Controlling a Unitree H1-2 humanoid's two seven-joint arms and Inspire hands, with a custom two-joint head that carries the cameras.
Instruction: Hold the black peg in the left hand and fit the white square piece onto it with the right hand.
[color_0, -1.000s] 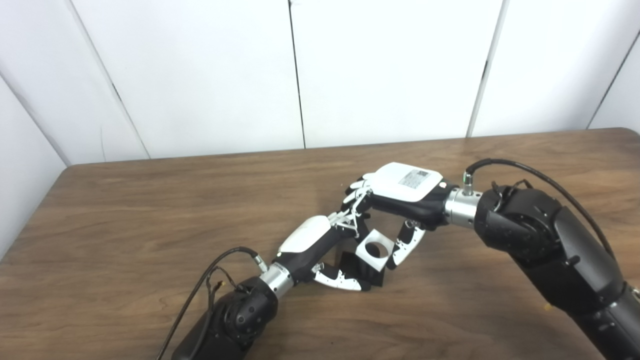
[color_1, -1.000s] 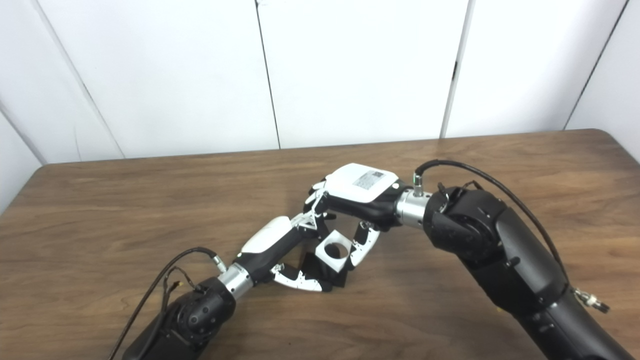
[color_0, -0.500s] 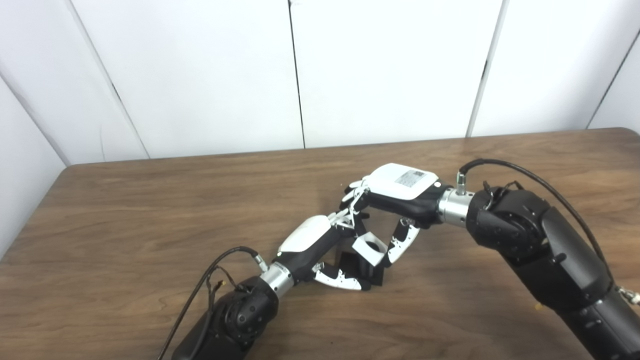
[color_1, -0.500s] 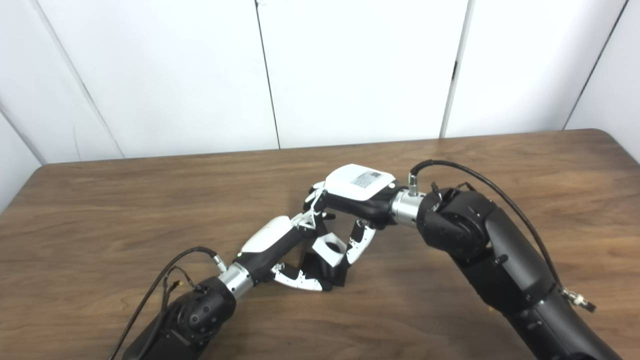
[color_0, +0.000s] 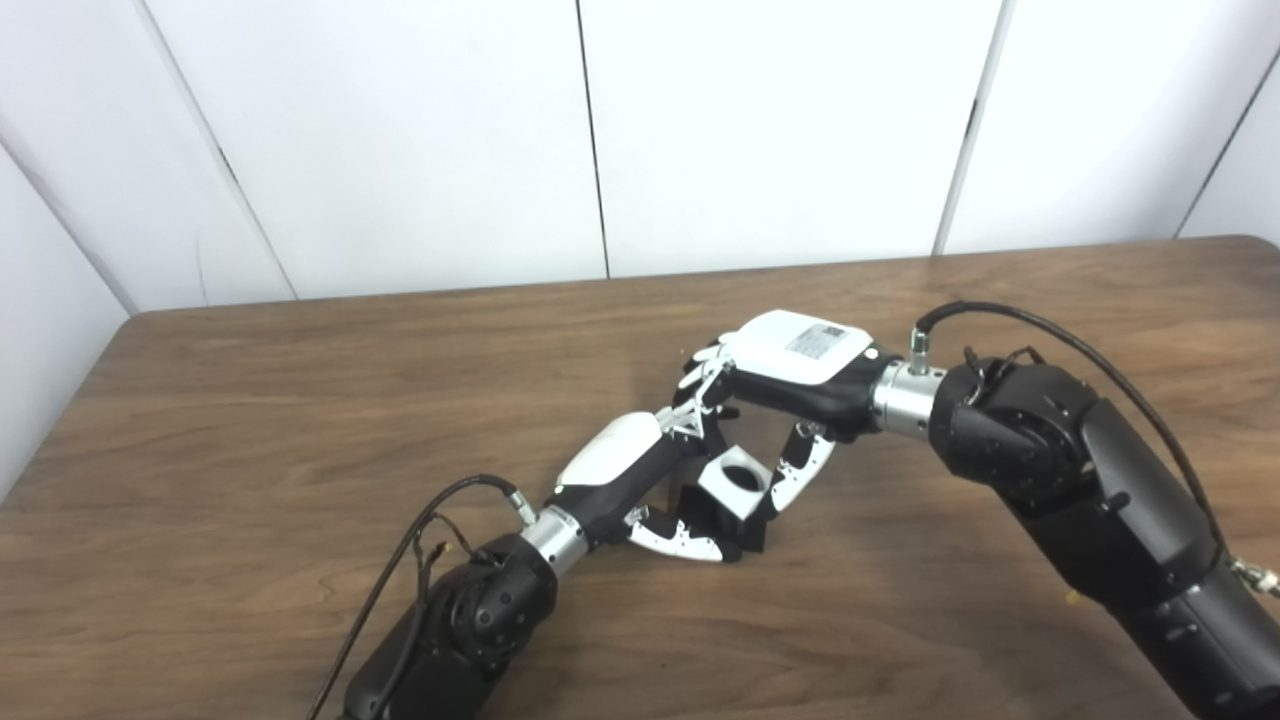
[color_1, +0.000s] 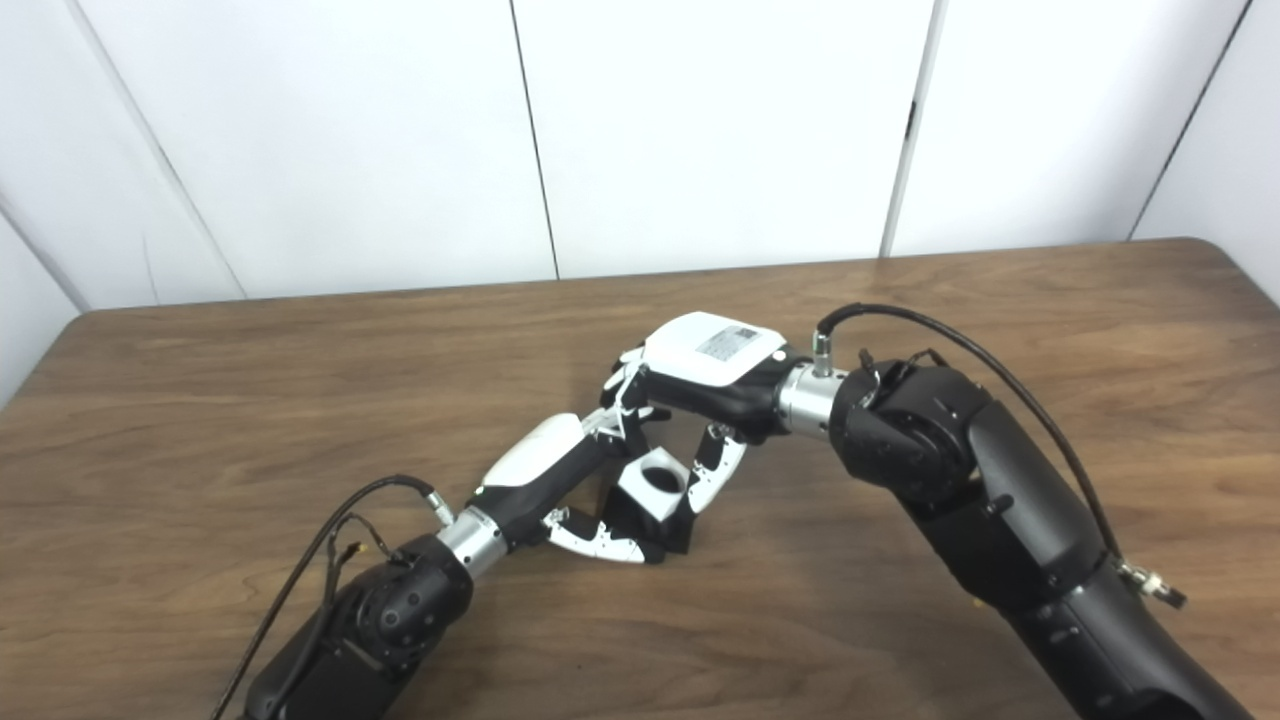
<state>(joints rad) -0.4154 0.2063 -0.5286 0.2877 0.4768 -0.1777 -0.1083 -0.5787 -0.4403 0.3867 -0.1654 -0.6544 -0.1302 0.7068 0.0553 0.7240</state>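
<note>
Near the middle of the brown wooden table (color_0: 250, 400), the left hand (color_0: 640, 480) grips the black block-shaped peg (color_0: 735, 525). The right hand (color_0: 790, 385) pinches the white square piece with a round hole (color_0: 735, 482) (tilted), touching the peg's top.

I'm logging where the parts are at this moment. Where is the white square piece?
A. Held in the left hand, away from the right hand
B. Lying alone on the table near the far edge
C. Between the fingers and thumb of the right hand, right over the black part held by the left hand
C: the white square piece sits in the right hand, on top of the black peg that the left hand grips.
</note>
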